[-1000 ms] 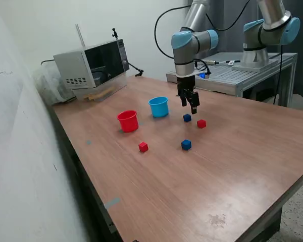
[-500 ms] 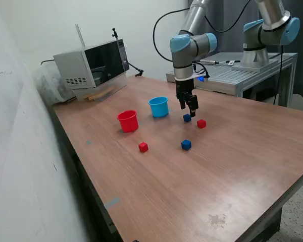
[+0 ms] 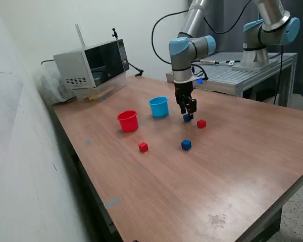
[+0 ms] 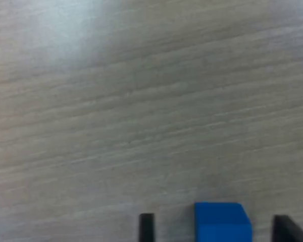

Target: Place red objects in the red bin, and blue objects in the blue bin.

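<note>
**Gripper low over a blue cube**

Seen from the exterior view, the gripper [image 3: 188, 114] hangs right down at the blue cube [image 3: 186, 118] on the table [image 3: 232, 166], which sits between the blue cup [image 3: 158, 107] and a red cube [image 3: 201, 123]. Nearer the camera lie another blue cube [image 3: 186, 145] and red cube [image 3: 143, 147], with the red cup [image 3: 127, 121] on the exterior view's left.

At the wrist view, the cube [image 4: 222, 222] lies between two dark fingers [image 4: 147, 227], spread apart, gaps showing on both sides.

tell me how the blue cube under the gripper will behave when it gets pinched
The blue cube looks rigid with flat faces, so it should sit square between the fingers rather than roll. It is small, probably light. The gripper brackets it off-centre, so closing may nudge it sideways first.
</note>
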`<action>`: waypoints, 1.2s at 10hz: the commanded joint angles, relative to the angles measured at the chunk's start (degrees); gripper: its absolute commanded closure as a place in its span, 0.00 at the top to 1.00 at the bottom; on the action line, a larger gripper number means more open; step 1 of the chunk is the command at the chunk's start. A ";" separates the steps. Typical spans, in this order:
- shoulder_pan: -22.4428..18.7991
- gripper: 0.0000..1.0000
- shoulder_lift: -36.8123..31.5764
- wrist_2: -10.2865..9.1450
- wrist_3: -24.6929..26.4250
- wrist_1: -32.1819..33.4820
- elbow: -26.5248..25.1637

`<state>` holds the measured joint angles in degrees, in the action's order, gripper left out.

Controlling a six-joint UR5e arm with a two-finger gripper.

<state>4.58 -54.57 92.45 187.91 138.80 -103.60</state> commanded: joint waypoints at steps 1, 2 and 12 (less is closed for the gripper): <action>0.07 0.00 0.51 -0.08 -0.27 0.24 0.16; 0.07 0.00 0.51 -0.16 -0.27 0.85 0.15; 6.02 0.00 -12.85 -0.08 -3.87 -2.05 -0.20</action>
<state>7.33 -67.03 92.37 184.32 136.97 -103.67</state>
